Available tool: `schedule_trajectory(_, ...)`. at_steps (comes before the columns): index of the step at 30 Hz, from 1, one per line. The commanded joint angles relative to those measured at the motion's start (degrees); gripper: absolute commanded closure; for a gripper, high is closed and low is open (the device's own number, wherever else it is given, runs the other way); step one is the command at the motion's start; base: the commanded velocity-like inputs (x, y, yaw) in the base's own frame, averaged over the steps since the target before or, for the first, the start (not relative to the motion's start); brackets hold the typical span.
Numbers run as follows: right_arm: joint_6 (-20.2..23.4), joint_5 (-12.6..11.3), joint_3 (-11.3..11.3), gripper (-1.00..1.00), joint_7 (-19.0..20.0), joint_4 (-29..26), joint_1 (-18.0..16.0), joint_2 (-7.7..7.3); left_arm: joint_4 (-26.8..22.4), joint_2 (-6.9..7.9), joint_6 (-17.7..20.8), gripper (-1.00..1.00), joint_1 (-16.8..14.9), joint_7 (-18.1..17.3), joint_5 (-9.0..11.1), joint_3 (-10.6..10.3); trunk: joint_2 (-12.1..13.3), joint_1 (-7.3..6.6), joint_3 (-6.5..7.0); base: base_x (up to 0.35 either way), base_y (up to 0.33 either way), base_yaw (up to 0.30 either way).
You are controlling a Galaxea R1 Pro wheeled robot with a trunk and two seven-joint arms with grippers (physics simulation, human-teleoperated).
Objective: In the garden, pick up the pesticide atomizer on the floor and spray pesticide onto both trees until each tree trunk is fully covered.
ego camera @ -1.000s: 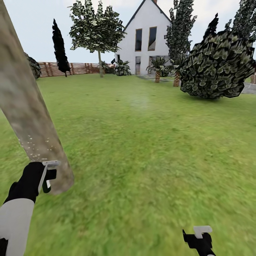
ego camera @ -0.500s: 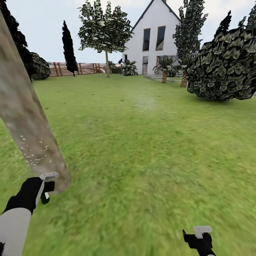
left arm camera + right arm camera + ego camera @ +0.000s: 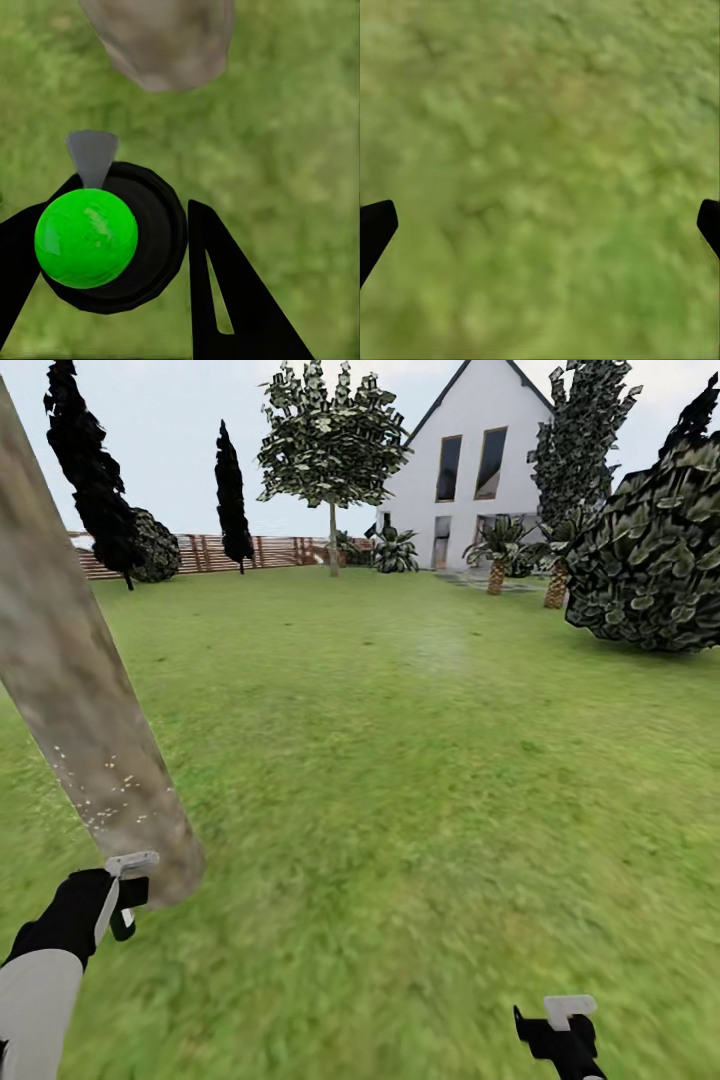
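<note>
This is a home garden: a grass lawn (image 3: 420, 760) spreads out, closed by a slatted wooden fence (image 3: 290, 550) at eleven o'clock, with a white gabled house (image 3: 470, 470) at one o'clock among trees.

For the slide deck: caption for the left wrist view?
Left gripper holding the green-topped atomizer above grass, nozzle toward the trunk.

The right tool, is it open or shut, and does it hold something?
Open and empty. In the right wrist view the right tool has its two dark fingertips far apart at opposite edges, with grass between them.
</note>
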Motion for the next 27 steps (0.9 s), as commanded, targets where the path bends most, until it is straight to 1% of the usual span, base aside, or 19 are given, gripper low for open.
schedule_trajectory(1,0.0,0.0,0.0,-1.00,0.0,0.0,0.0,0.01,0.0,-0.05,0.0,1.00,0.0,-0.1,0.0,-0.1,0.0,0.00,0.00,0.028,-0.268,0.276)
schedule_trajectory(5,0.0,0.0,0.0,-1.00,0.0,0.0,0.0,0.01,0.0,-0.23,0.0,1.00,0.0,0.0,0.0,-0.2,0.0,0.00,0.00,0.005,-0.274,0.276)
schedule_trajectory(9,0.0,0.0,0.0,-1.00,0.0,0.0,0.0,0.01,0.0,-0.28,-0.2,1.00,0.0,0.3,-0.3,-0.1,0.0,0.00,0.00,0.100,-0.275,0.277)
schedule_trajectory(10,0.0,0.0,0.0,-1.00,0.0,0.0,0.0,0.01,0.0,-0.27,-0.7,1.00,0.0,1.0,-0.4,0.0,0.0,0.00,0.00,0.132,-0.274,0.277)
schedule_trajectory(11,0.0,0.0,0.0,-1.00,0.0,0.0,0.0,0.01,0.1,-0.33,-1.7,1.00,0.0,3.1,-0.1,0.0,0.0,0.00,0.00,0.152,-0.265,0.277)
schedule_trajectory(12,0.0,0.0,0.0,-1.00,0.0,0.0,0.0,0.01,0.1,-0.34,-2.0,1.00,0.0,3.9,0.1,-0.1,0.0,0.00,0.00,0.169,-0.253,0.276)
schedule_trajectory(15,0.0,0.0,0.0,-1.00,0.0,0.1,0.0,0.01,0.1,-0.37,-2.3,1.00,0.0,4.6,0.2,-0.1,0.0,0.00,0.00,0.216,-0.216,0.270)
schedule_trajectory(19,0.0,0.0,0.0,-1.00,0.0,0.1,0.0,0.01,0.2,-0.99,-2.4,1.00,0.0,4.7,0.1,-0.1,0.0,0.00,0.00,0.242,-0.188,0.042)
schedule_trajectory(27,0.0,0.0,0.0,-1.00,0.0,0.1,0.0,0.01,0.1,-1.05,-2.4,1.00,0.0,4.7,0.1,-0.1,0.0,0.00,0.00,0.245,-0.183,0.001)
